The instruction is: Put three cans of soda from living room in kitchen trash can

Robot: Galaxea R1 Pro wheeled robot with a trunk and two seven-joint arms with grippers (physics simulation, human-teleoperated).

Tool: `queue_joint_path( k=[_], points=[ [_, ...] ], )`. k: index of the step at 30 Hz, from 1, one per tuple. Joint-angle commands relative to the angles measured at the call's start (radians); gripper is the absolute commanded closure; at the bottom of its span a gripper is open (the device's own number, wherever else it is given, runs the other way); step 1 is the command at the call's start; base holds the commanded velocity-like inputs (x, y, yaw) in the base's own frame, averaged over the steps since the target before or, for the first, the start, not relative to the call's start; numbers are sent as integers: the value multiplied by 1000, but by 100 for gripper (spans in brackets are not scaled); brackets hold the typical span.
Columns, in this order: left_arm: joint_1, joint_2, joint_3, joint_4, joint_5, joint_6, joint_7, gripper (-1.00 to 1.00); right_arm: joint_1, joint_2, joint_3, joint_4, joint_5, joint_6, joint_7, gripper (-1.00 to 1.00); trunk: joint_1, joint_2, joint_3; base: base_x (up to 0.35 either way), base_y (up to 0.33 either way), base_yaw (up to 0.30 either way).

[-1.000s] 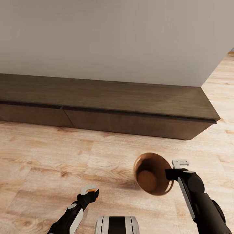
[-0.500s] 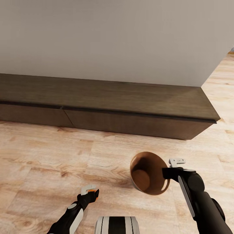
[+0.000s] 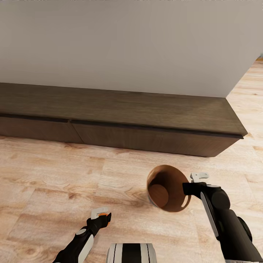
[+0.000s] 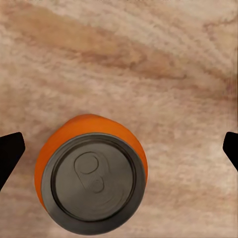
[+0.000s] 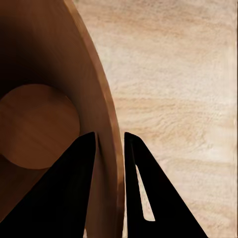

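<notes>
The tash can (image 3: 164, 179), copper-brown inside, hangs tilted just above the wood floor in the head view, its opening turned up and toward me. My right gripper (image 3: 190, 185) is shut on its rim. In the right wrist view the two dark fingers (image 5: 79, 168) pinch the bin wall (image 5: 106, 109) between them, around the right gripper (image 5: 110, 148). My left gripper (image 3: 102, 215) hovers low at the front, with a bit of orange showing at its tip. In the left wrist view an orange can of soda (image 4: 91, 183) stands end-up between widely spread fingertips (image 4: 10, 151), apart from both.
A long low dark-wood cabinet (image 3: 120, 109) runs along the pale wall (image 3: 128, 44) ahead, and its right end stops near an open passage at the far right. Light wood floor (image 3: 54, 182) lies between it and my base (image 3: 130, 252).
The right gripper has lifted the tash can slightly up and left and turned its opening more upward. The left arm and the camera have stayed still.
</notes>
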Motion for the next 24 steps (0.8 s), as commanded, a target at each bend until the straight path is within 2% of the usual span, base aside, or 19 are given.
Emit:
queue_joint_path(
  k=[1,12,24],
  points=[
    [0,0,0,0,0,0,0,-100,-11,-1,0,2,-15,6,0,100,0,0,0,0,0,0],
    [-1,0,0,0,0,0,0,-100,-87,-4,-1,0,-14,8,1,100,0,0,0,0,0,0],
    [0,0,0,0,0,0,0,-100,-98,-3,-1,0,-14,9,1,100,4,-7,-3,0,0,0]
  ],
)
